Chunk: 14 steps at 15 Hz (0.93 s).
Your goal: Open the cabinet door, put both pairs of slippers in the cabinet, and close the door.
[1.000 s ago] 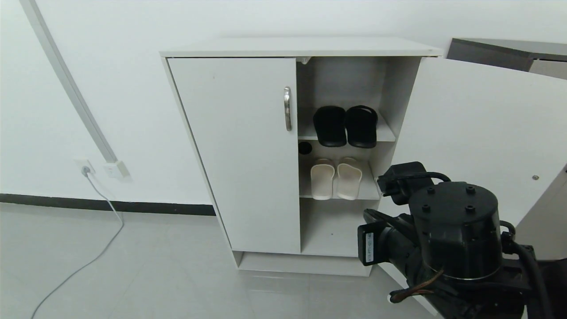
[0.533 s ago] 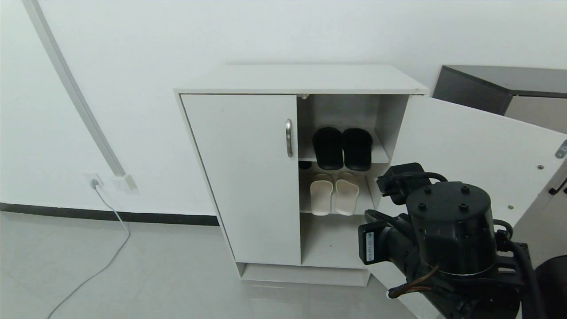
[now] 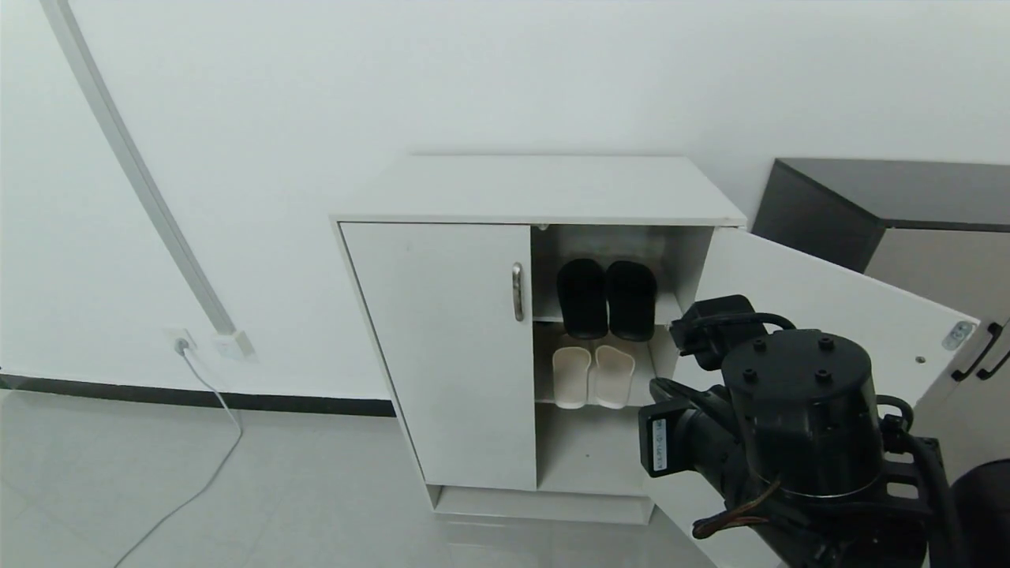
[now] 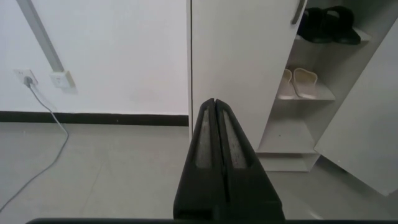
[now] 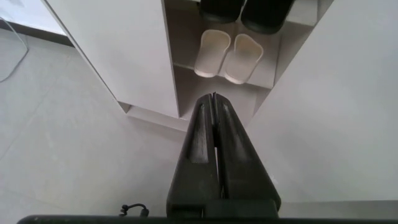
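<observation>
Left gripper (image 4: pixel 214 106) and right gripper (image 5: pixel 214 102) are both hanging with fingers pressed together, holding nothing, a little way out from the cabinet (image 3: pixel 536 189). Its right door (image 3: pixel 852 304) is standing wide open, while the left door (image 3: pixel 442 347) is staying closed. Black slippers (image 3: pixel 606 298) are lying on the upper shelf, with cream slippers (image 3: pixel 593 376) on the shelf just below.

- You see the cabinet (image 3: pixel 442 355) at centre frame in smooth, matt white board.
- Its door handle (image 3: pixel 517 292) looks like brushed metal with a soft sheen.
- The black slippers (image 3: pixel 582 298) and the cream slippers (image 3: pixel 571 377) below them look like smooth, matt foam or rubber.
- The floor (image 3: pixel 237 505) across the lower frame is glossy grey tile.
- The left gripper (image 4: pixel 214 102) and right gripper (image 5: pixel 214 96) look like dark, matt plastic.
</observation>
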{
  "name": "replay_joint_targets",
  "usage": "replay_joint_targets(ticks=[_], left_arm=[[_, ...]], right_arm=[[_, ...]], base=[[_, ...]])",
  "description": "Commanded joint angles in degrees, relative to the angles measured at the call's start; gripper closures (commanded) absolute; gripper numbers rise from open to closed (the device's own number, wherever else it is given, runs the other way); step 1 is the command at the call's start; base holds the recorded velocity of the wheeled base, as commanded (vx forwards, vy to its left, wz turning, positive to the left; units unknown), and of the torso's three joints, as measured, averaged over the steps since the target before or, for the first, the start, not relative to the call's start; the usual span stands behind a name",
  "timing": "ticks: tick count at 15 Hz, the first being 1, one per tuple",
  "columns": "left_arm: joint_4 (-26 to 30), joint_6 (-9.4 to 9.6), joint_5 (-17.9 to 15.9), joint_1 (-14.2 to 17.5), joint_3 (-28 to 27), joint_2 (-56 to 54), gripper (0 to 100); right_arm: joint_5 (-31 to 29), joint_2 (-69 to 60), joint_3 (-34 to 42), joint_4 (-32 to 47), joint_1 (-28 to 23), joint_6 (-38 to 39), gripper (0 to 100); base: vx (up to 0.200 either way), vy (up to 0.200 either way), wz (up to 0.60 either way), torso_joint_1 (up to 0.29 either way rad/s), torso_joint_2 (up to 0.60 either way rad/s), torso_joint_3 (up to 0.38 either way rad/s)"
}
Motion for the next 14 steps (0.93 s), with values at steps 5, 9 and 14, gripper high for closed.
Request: replay_joint_targets(ticks=[5,9,14], left_arm=[[0.0,-0.01,0.0,0.0,0.0,0.1,100],[0.0,-0.01,0.0,-0.1,0.0,0.1,100],[0.0,-0.01,0.0,0.0,0.0,0.1,100]], right_arm=[[0.0,0.1,0.1,0.0,0.1,0.0,100],[0.0,0.1,0.1,0.0,-0.1,-0.3,100],[-0.4,0.1,0.8,-0.1,-0.1,-1.7,100]], base=[[0.0,0.0,0.0,0.194,-0.5,-0.312],[0.0,0.0,0.0,0.221,-0.53,-0.312],[0.0,0.0,0.0,0.25,-0.57,-0.322]])
